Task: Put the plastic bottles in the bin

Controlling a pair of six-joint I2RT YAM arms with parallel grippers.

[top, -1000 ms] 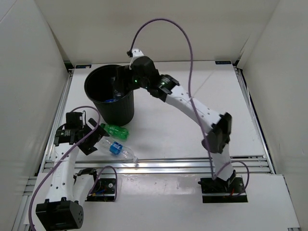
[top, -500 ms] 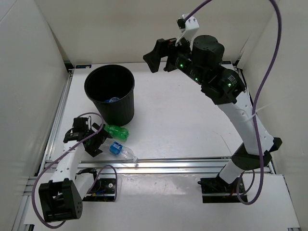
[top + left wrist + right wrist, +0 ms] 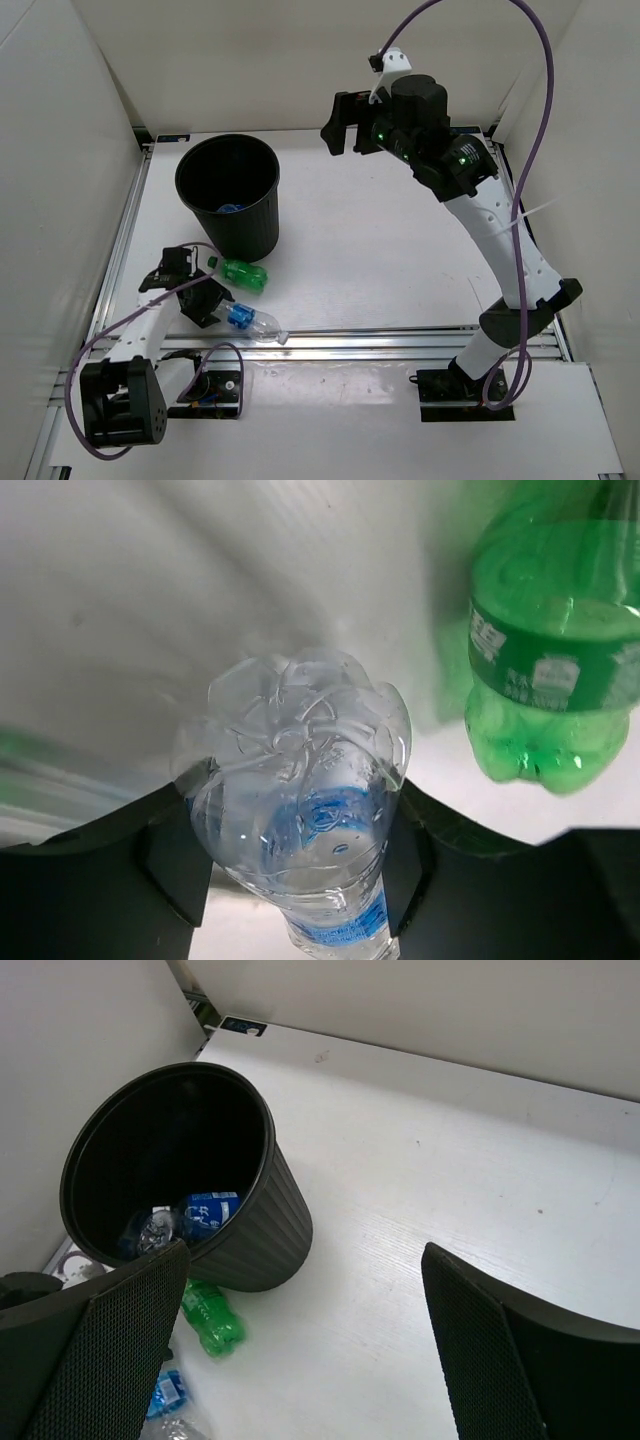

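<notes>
Left gripper (image 3: 214,304): low over the near-left part of the bench (image 3: 380,260), tilted down toward the surface. Fingers (image 3: 175,865) set one on each side of the blue-labelled clear bottle (image 3: 248,320), close up against its walls. Pressed tight, not merely flanking it.

Blue-labelled clear bottle: lying on its side on the bench, just beyond the front rail (image 3: 400,338). Slanted toward the near right, with its left part between the left gripper's fingers. Fluted base and blue label both plain in the left wrist view.

Green bottle (image 3: 243,273): lying on its side on the bench, just beyond the clear one and apart from it, at the foot of the bin (image 3: 262,215). Outside the left gripper's fingers, off to their right in the left wrist view.

Bin: round, black, ribbed, upright at the far left of the bench, mouth open upward.

Inside the bin: a second blue-labelled bottle (image 3: 208,1210) and a plain clear bottle (image 3: 150,1230), down at the bottom against the near wall.

Right gripper (image 3: 345,125): held high over the far middle of the bench, to the right of the bin and well clear of it. Fingers spread wide, nothing between them.

Bench: white and flat, walled in by pale panels on three sides.
</notes>
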